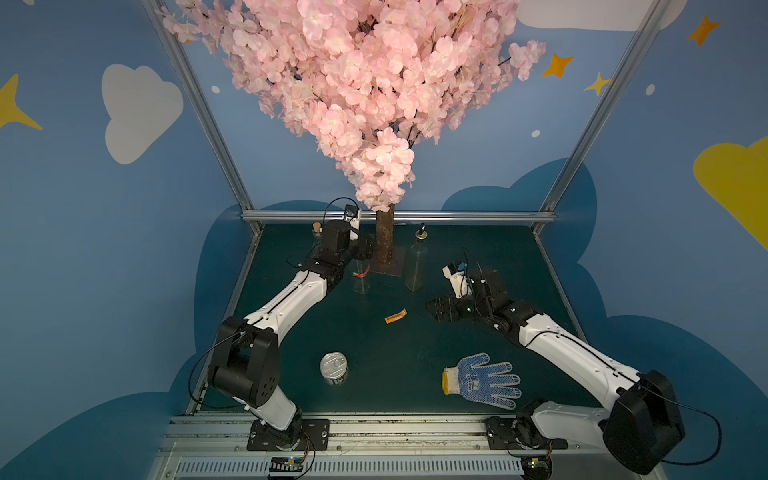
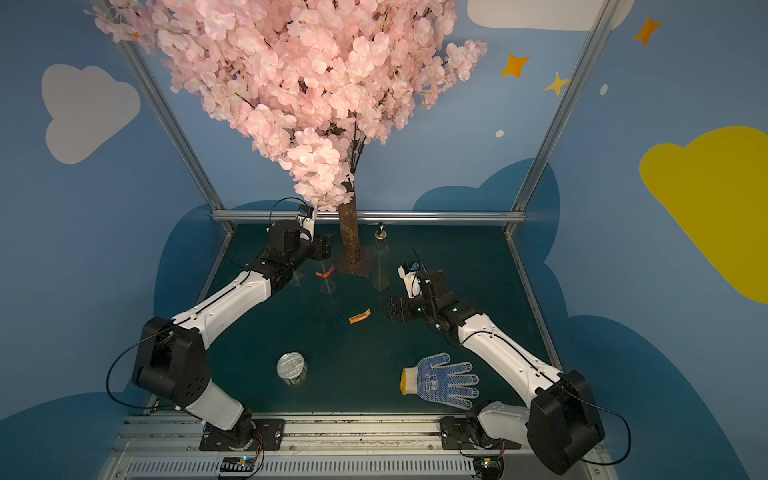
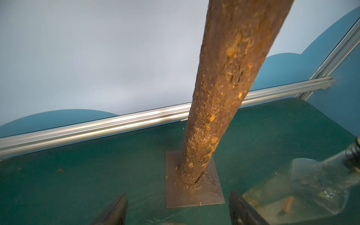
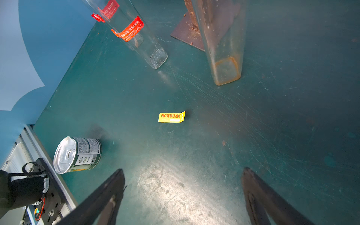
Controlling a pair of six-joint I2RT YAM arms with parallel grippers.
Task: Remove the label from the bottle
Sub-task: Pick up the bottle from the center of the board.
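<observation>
Evidently the glass bottle (image 4: 155,56) is rigid, slick, breakable — steady its body, pinch the thin red label (image 4: 129,29) by an edge; left gripper (image 3: 177,194) and right gripper (image 4: 183,169) gape empty.

At the back of your bench (image 1: 395,345) stands an artificial cherry tree (image 1: 353,83), its pink blossom spreading high over the work area. You can see its rough brown trunk (image 3: 220,97) rising from a square metal base plate (image 3: 175,192) that lies flat on the green surface, just in front of the aluminium rail (image 1: 457,216). Toward the near edge on the left, a silver pull-tab can (image 1: 334,368) stands upright; the right wrist view shows you small print on its side. Well apart from it on the right, a white knitted glove (image 1: 482,380) with blue dots and a yellow cuff lies flat. The walls (image 1: 83,249) are blue, painted with clouds and stars.
</observation>
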